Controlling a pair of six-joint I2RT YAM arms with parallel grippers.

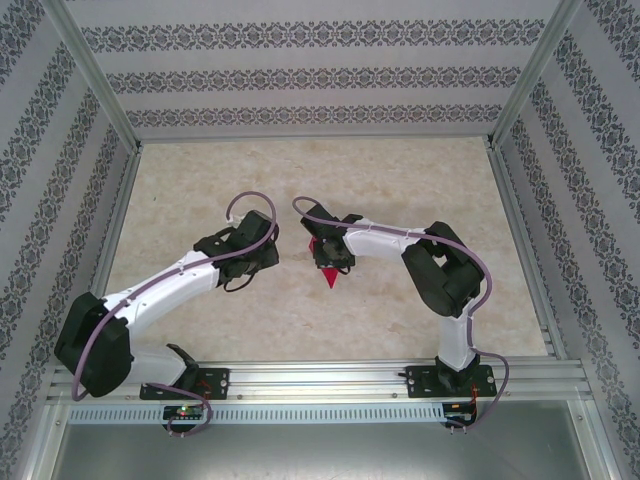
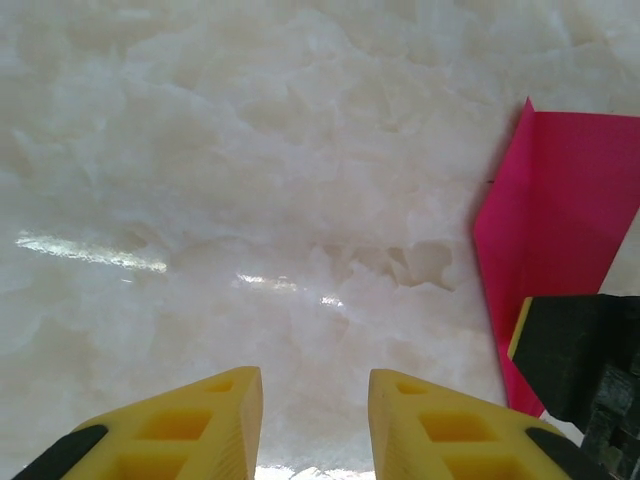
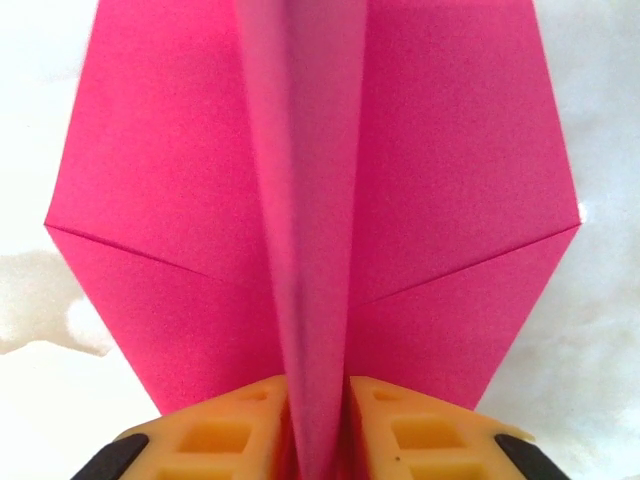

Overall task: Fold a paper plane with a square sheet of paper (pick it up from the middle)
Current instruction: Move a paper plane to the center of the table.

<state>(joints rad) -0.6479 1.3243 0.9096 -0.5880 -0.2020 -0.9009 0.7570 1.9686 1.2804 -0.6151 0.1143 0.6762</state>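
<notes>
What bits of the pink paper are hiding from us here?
Top view: the right tool covers most of the folded paper; its point pokes out.
Left wrist view: the right edge cuts the paper off.
Right wrist view: the top edge cuts it off; the blurred middle fold hides whether the tool pinches it.

Paper plane (image 3: pixel 310 200): thin magenta paper, matt, smooth, creases sharp. Tabletop (image 2: pixel 200 150): pale marble-look surface, glossy, with streak reflections at 9 o'clock in the left wrist view. Left tool (image 2: pixel 315 400) and right tool (image 3: pixel 318 405): yellow moulded plastic, matt, black ends. Frame rails (image 1: pixel 320 378): brushed metal.
</notes>
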